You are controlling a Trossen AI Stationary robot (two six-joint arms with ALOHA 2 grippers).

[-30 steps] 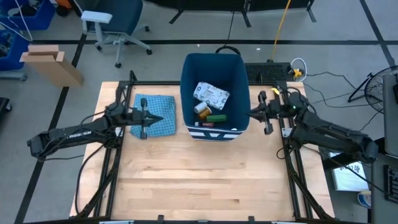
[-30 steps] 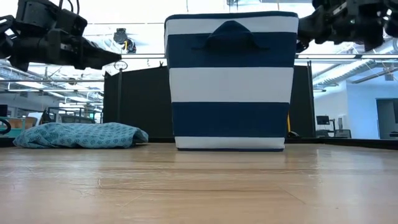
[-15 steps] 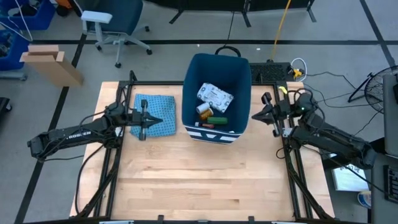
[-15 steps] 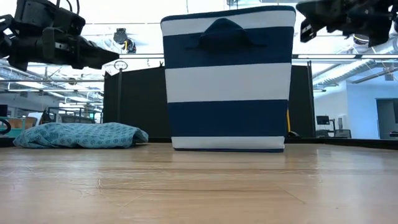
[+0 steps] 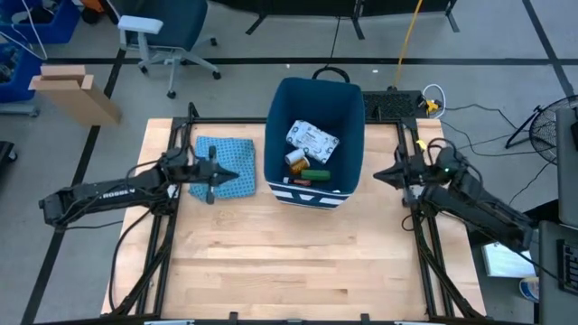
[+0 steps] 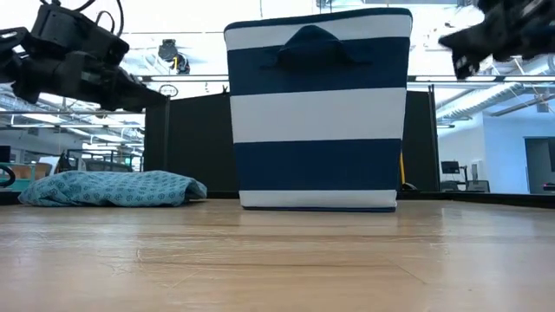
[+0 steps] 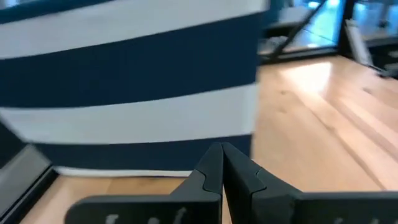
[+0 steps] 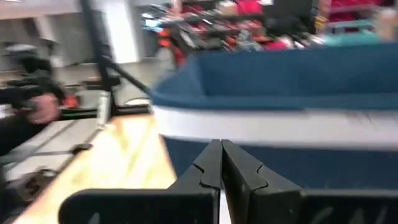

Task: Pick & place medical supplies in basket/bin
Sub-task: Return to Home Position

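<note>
at the far middle of the table (image 5: pixel 289 262), the blue bin (image 5: pixel 316 95) stands upright, its striped short side facing the near edge. inside it lie a white packet (image 5: pixel 311 138), an orange bottle (image 5: pixel 296 161) with a white cap, a green cylinder (image 5: pixel 315 172) and a thin red tube (image 5: pixel 302 181). left of the bin, toward the far left corner, lies a light blue cloth (image 5: pixel 237 153). the left jaws hang above the cloth's near part, pinched together on nothing. the right jaws hover to the right of the bin, apart from it, by the table's right edge, likewise pressed together and empty.
</note>
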